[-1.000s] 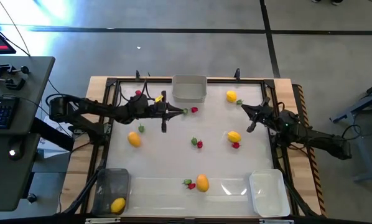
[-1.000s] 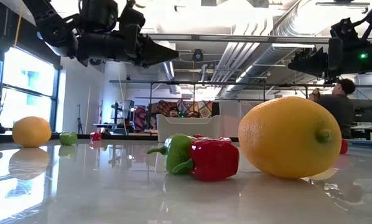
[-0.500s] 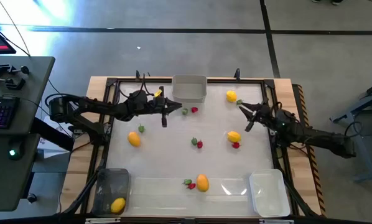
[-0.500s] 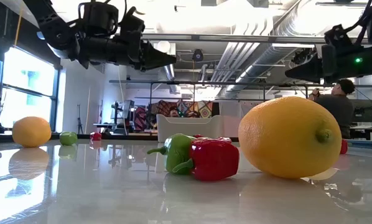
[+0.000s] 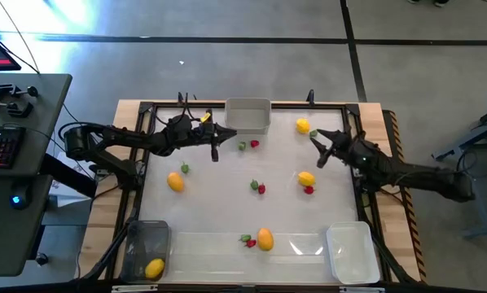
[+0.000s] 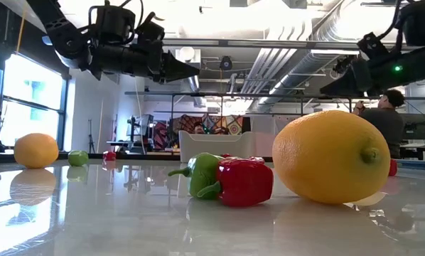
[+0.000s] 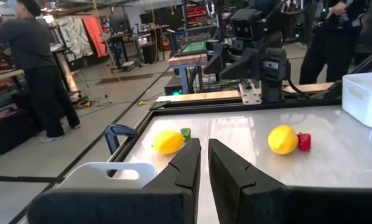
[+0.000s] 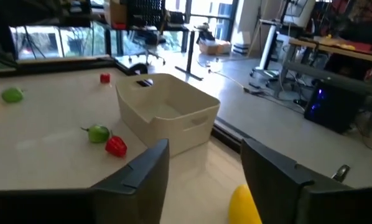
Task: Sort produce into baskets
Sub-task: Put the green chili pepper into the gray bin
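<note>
My left gripper [image 5: 215, 147] hovers shut above the table's far left part, next to the pale grey basket [image 5: 247, 115], with nothing between its fingers [image 7: 203, 157]. My right gripper [image 5: 317, 145] hovers open at the far right, near a lemon [image 5: 302, 125] and a small green piece [image 5: 313, 134]; in its wrist view [image 8: 204, 168] it faces the grey basket [image 8: 167, 118]. More lemons [image 5: 307, 179] [image 5: 175, 181] [image 5: 265, 238] and small red and green pieces [image 5: 258, 187] [image 5: 248, 145] lie scattered on the white tabletop.
A clear dark-tinted basket [image 5: 147, 248] at the near left corner holds one lemon [image 5: 154, 268]. A white basket [image 5: 349, 252] stands at the near right corner. A black frame [image 5: 146, 110] rims the table. People stand in the room beyond.
My right gripper has opened and has reached out toward the table's left and far edge, nearer the far-right lemon. My left gripper has swung a little toward the far edge, still shut. No produce has moved.
</note>
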Tool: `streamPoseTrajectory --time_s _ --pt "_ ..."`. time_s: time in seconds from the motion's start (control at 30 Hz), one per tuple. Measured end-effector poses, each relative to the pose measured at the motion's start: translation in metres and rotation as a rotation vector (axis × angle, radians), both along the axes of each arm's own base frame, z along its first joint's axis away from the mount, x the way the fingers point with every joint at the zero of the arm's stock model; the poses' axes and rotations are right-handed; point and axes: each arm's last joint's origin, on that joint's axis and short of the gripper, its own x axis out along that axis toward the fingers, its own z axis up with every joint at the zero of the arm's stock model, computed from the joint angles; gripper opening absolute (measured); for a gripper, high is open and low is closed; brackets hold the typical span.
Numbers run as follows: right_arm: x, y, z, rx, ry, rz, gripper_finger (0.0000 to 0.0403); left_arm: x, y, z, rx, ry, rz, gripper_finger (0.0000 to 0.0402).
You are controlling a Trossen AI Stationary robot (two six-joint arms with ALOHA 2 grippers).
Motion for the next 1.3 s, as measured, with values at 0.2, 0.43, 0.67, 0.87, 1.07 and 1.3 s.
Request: streamPoseTrajectory --time_s 0.2,0.43,0.67,0.87,1.07,1.3 --pt "0.009 -0.003 0.008 0.116 0.089 -0.014 0.0212 0.000 0.000 0.000 -0.003 -0.003 0.000 0.0019" --pt "0.016 -0.007 -0.001 0.224 0.235 -0.103 0.0213 0.000 0.000 -0.004 -0.020 0.037 0.000 0.0019" --pt "0.017 -0.022 -0.011 0.327 0.193 -0.310 0.0213 0.000 -0.001 -0.005 -0.026 0.051 -0.003 0.0019" --pt "0.016 -0.036 -0.024 0.445 0.193 -0.434 0.0229 0.000 -0.001 -0.005 -0.027 0.052 -0.003 0.0019" --pt "0.019 -0.046 -0.037 0.479 0.243 -0.494 0.0286 0.000 -0.001 -0.005 -0.027 0.052 -0.003 0.0019" --pt "0.026 -0.057 -0.050 0.432 0.339 -0.486 0.0296 0.000 -0.001 -0.006 -0.029 0.059 -0.003 0.0019"
